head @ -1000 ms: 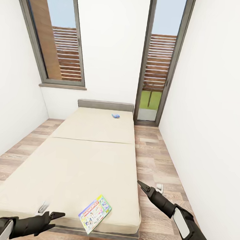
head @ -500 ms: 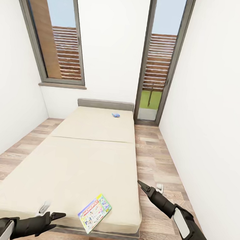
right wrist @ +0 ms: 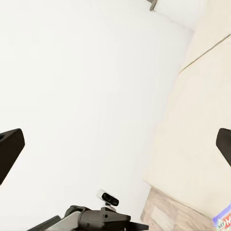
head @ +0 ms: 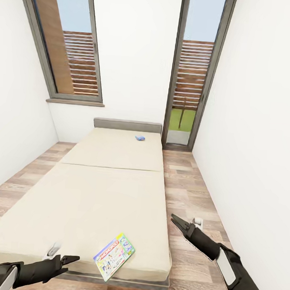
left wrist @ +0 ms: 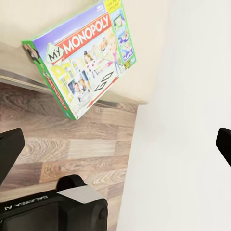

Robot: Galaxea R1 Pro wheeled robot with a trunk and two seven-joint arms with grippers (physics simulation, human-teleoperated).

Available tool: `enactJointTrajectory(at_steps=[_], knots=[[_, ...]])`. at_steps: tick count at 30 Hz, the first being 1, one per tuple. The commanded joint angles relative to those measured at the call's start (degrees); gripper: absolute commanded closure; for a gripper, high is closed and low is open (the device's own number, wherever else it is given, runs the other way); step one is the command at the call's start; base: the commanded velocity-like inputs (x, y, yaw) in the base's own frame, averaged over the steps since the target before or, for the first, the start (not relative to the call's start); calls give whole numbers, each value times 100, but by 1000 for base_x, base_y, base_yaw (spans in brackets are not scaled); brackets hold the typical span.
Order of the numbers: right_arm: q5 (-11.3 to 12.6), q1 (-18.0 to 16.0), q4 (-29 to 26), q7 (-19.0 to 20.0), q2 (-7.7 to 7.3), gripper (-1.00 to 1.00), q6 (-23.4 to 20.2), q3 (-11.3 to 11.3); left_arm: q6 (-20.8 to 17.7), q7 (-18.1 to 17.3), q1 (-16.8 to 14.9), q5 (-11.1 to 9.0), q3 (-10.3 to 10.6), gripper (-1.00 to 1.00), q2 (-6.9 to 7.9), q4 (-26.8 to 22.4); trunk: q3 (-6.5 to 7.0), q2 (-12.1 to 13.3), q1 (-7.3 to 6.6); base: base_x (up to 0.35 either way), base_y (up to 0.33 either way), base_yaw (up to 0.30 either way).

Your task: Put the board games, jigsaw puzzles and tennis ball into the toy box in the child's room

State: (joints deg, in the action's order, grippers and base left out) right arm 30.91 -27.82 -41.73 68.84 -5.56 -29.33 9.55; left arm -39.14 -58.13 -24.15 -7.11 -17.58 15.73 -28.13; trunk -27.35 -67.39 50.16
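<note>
Right now the robot is facing down the length of the bed (head: 93, 193), which is lying between white walls on a wood-plank floor (head: 190, 183). Two board games are sitting on the mattress. The Monopoly box (head: 114, 256) is resting flat near the foot corner, turned at an angle, with one corner overhanging the edge; the left wrist view is showing that overhang over the floor (left wrist: 86, 53). The small blue box (head: 140, 138) is lying far off near the grey headboard (head: 127, 125), well apart from the Monopoly one.

Both arms are reaching forward and holding nothing. The left gripper (head: 68, 261) is hovering just beside the foot of the bed, near the Monopoly box, its fingers spread wide in its wrist view. The right gripper (head: 177, 222) is hanging over the floor beside the mattress, likewise spread apart.
</note>
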Motion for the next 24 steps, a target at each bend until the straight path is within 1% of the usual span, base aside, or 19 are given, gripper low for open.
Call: enactJointTrajectory(at_steps=[1, 3, 5, 7, 9, 11, 13, 15, 18, 20, 24], knots=[[22, -1, -29, 70, -18, -100, -69, 1, -34, -8, -5, -17, -8, -100, 0, 1, -24, -45, 23, 0, 0, 0], [20, 1, -85, 179, -55, -100, -142, 8, -20, -10, -8, -18, -8, -100, 0, 1, -60, -125, 67, 0, 0, 0], [22, 2, -105, 218, -74, -100, -200, 16, -15, -11, -9, -18, -8, -100, 0, 1, -96, -205, 111, 0, 0, 0], [44, 3, -127, 274, -124, -100, -292, 23, -10, -13, -10, -18, -14, -100, -4, 1, -132, -286, 154, 0, 0, 0], [66, 4, -134, 317, -140, -100, -319, 25, -9, -13, -10, -20, -13, -100, -6, 1, -168, -366, 198, 0, 0, 0], [87, 4, -143, 450, -156, -100, -346, 24, -11, -14, -11, -24, -11, -100, -5, 0, -204, -446, 242, 0, 0, 0], [97, 4, -147, 696, -165, -100, -369, 22, -19, -14, -12, -27, -11, -100, -2, 0, -240, -526, 286, 0, 0, 0], [99, 4, -149, 1112, -170, -100, -391, 21, -32, -14, -17, -37, -15, -100, -6, 0, -276, -607, 330, 0, 0, 0], [83, 4, -150, 1477, -175, -100, -425, 21, -33, -14, -18, -42, -16, -100, -7, 0, -330, -727, 396, 0, 0, 0], [60, 4, -151, 1617, -174, -100, -459, 19, -33, -14, -19, -45, -17, -100, -8, 0, -365, -807, 440, 0, 0, 0], [35, 4, -151, 1716, -165, -100, -489, 14, -43, -14, -21, -58, -17, -100, 1, 0, -437, -968, 528, 0, 0, 0]])
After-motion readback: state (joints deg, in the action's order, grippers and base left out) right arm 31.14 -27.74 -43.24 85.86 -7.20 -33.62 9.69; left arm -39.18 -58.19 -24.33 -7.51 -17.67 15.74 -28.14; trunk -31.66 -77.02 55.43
